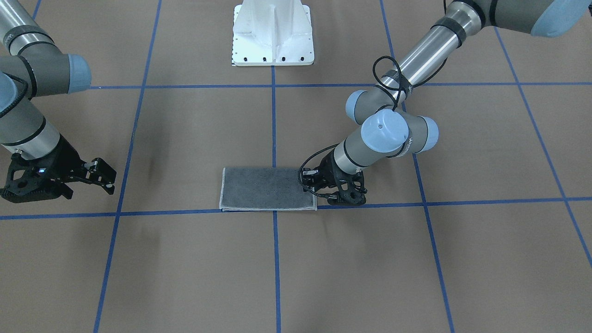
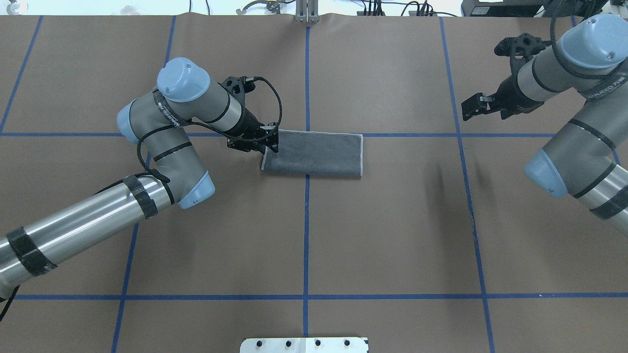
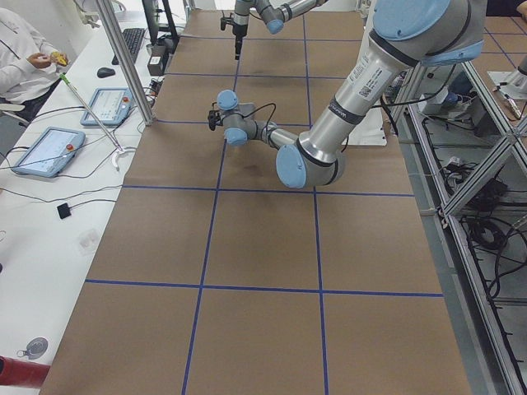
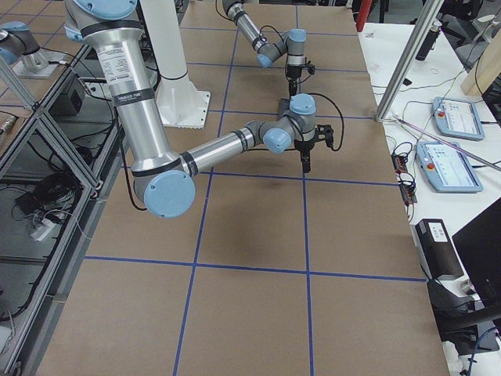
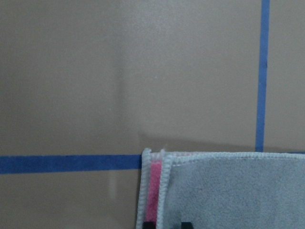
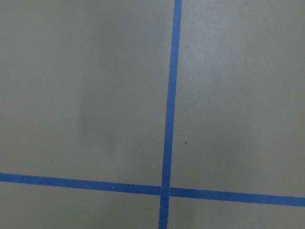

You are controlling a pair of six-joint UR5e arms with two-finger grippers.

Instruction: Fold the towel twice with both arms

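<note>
Nearest the robot, the white pedestal (image 2: 304,344) stands at 6 o'clock on the brown table (image 2: 392,235), which is marked into squares by blue tape lines (image 2: 306,235); the left arm (image 2: 88,220) comes in from 8 o'clock and bends at the elbow toward the middle; beyond it the towel (image 2: 319,156) lies flat, folded once into a long rectangle with the dark grey face up, straddling the centre tape line, its far long edge running along a cross line; the left gripper (image 2: 269,143) is down at the towel's 9 o'clock end, at the far corner, touching the cloth; the left wrist view shows a strip of pink under the grey layer at that short edge, and two black fingertips (image 5: 187,224) set close together, one on the pink strip and one on the grey, with the light stitched edging between them; whether they are pinching the cloth I cannot tell; the right gripper (image 1: 107,176) hangs above the table at 2 o'clock from the towel, well apart from it, its jaws spread and nothing between them; past the table's far edge a person (image 3: 20,58) sits at a white bench with two control tablets (image 3: 45,152) on it.
</note>
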